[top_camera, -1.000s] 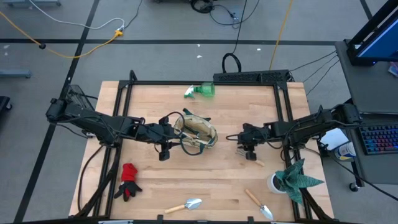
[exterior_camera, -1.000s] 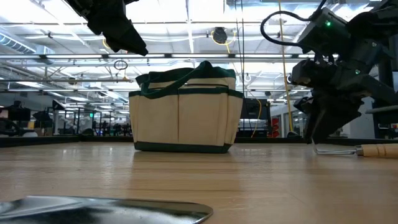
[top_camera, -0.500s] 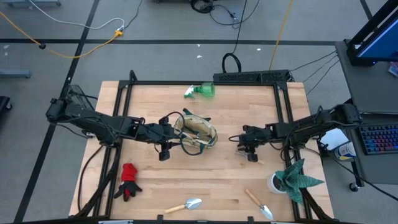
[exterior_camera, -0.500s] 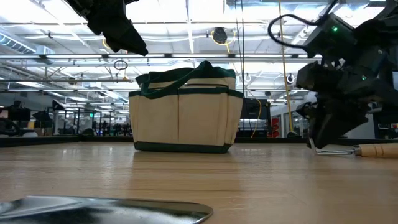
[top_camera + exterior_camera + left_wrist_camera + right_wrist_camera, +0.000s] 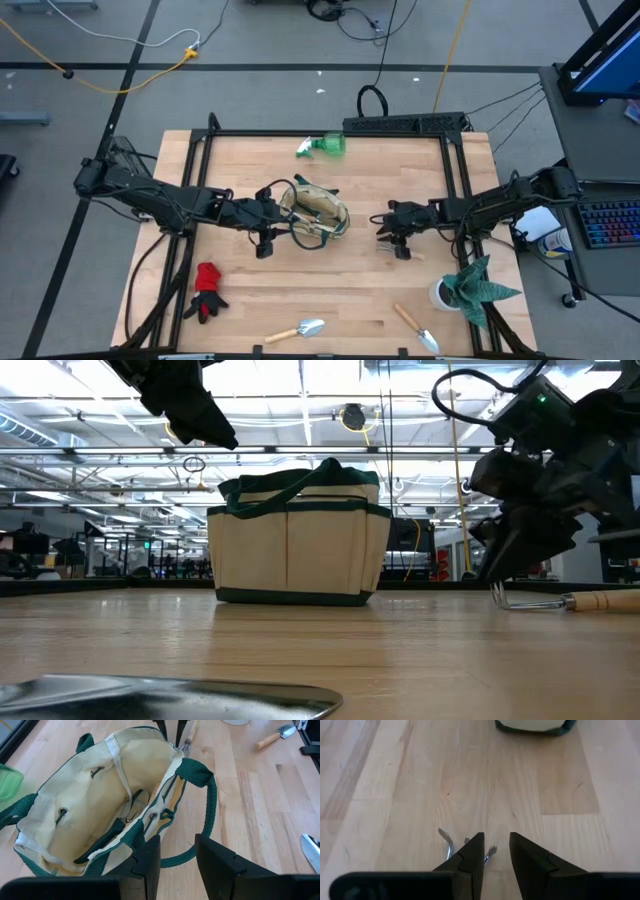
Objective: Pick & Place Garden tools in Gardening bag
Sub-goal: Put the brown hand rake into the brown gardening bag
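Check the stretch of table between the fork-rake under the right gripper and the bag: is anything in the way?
Nothing visible. Bare wood lies between the fork-rake at the right gripper and the bag. The left gripper sits at the bag's far side, off that line.
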You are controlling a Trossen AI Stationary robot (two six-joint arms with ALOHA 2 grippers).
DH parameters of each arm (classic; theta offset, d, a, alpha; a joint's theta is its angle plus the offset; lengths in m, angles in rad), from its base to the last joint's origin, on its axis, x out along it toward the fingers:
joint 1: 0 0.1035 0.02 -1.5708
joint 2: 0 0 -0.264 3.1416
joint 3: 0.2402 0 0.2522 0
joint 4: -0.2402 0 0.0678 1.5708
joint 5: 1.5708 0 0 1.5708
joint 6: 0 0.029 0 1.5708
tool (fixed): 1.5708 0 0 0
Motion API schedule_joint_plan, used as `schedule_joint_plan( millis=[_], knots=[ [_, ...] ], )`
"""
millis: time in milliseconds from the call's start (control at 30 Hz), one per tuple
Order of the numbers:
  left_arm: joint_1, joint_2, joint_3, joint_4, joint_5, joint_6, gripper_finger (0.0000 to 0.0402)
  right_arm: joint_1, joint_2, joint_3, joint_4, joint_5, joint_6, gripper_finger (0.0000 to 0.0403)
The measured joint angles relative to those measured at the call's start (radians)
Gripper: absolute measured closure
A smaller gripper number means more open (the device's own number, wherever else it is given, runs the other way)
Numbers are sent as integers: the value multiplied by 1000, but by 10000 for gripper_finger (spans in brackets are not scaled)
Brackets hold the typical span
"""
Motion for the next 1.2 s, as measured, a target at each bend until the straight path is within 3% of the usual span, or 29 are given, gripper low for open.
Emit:
schedule_joint_plan(
  millis=[267, 433, 600, 967, 1200],
  knots=[
    [0, 0, 0, 6, 0, -15, 275, 0, -31, 1, 0, 0, 80, 319],
    [0, 0, 0, 29, 0, -15, 275, 0, -136, 1, -131, 1, 96, 319],
    [0, 0, 0, 35, 0, -15, 275, 15, -220, 2, -224, -31, 230, 315],
    [1, 0, 0, 39, -52, -17, 275, 121, -229, 2, -372, -25, 371, 241],
    [1, 0, 0, 38, -52, -17, 275, 203, -229, 1, -414, 55, 432, 235]
  ],
)
